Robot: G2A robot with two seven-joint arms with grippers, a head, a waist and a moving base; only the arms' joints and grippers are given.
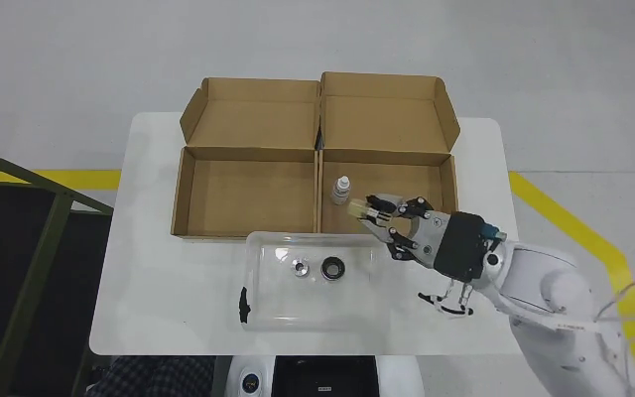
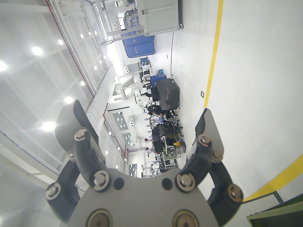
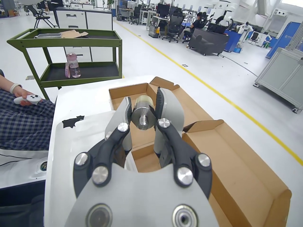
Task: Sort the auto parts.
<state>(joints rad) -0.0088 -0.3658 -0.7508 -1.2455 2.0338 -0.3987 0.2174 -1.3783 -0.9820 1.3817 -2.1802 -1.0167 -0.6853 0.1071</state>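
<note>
The cylinder [image 3: 142, 115] is a short shiny metal piece with a pale yellow end and a small screw stub. The right gripper [image 3: 144, 100] has it squeezed between its two fingers, one on each side. In the top view it sits a little right of the middle of the picture. There it is over the lower left corner of the right box [image 1: 407, 184], just beside the top right corner of the tray [image 1: 298, 303]. The right box is brown card with its lid open. A small white bottle [image 1: 341, 189] stands near the box's left wall, close to the cylinder but not touching it. The left box [image 1: 248, 194] is just beside the right box, wall to wall, also with its lid open. The tray is clear plastic and lies below both boxes in the picture. Two parts lie side by side in it, a silver ring [image 1: 298, 268] and a black ring [image 1: 333, 267], near each other but apart. A black scrap [image 1: 242, 305] sticks to the tray's lower left edge. All of this rests on a white table [image 1: 149, 248]. The left gripper [image 2: 142, 107] is spread wide with nothing between its fingers, and it points out at the room.
</note>
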